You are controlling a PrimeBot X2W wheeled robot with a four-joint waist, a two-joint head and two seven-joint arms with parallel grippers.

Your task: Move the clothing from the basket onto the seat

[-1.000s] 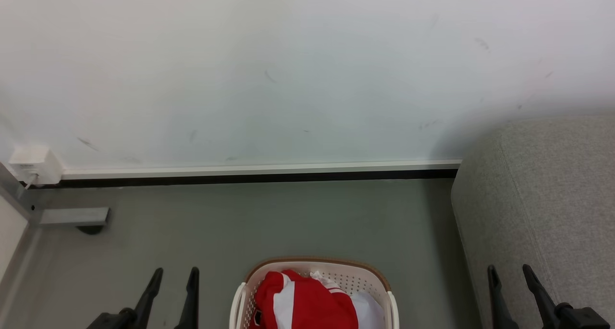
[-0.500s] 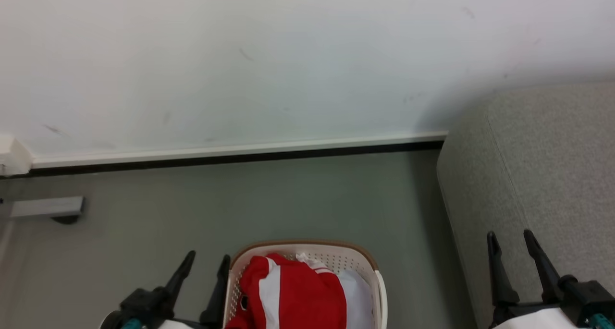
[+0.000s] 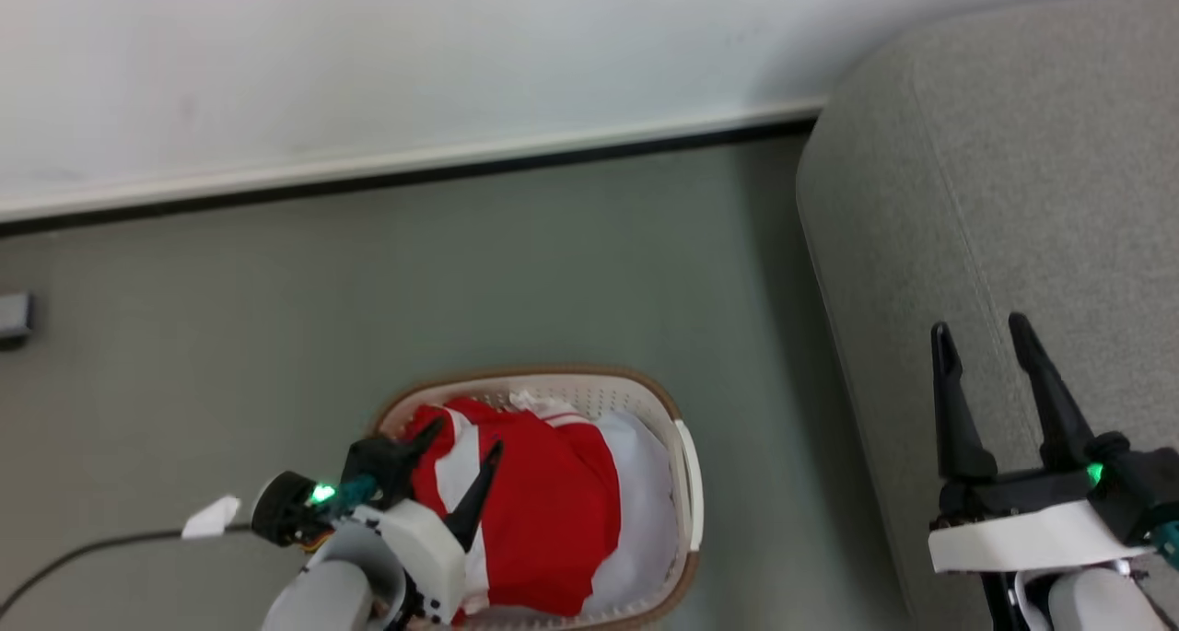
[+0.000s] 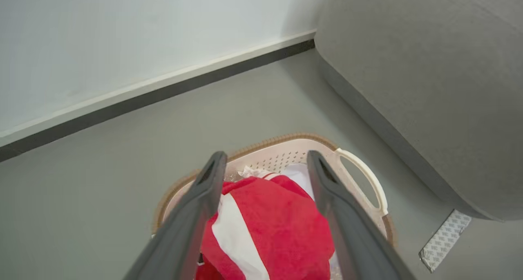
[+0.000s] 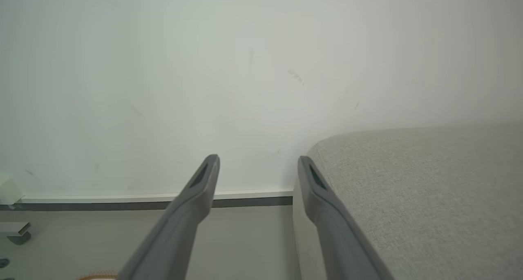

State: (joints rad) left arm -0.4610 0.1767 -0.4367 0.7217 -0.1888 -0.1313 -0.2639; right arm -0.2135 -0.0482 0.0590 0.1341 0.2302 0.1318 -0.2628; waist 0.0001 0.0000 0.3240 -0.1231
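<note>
The red clothing [image 3: 543, 511] sits in the basket [image 3: 686, 484], low in the middle. My left gripper [image 3: 465, 435] hangs over it, fingers apart and empty. My right gripper [image 3: 976, 325] is empty too, fingers apart. The clothing looks soft and light, so I'd pinch the top bump.

— What stands over the basket [image 3: 683, 484]?
— Its mouth is left uncovered. Most of it is filled by the clothing [image 3: 553, 511], over which the left gripper [image 3: 468, 434] is held spread.
— And toward the seat [image 3: 1013, 198]?
— A strip of bare floor [image 3: 764, 382] is left between them. The seat's top is unobstructed around the right gripper [image 3: 976, 323], and the far side is closed by the wall [image 3: 368, 51].
</note>
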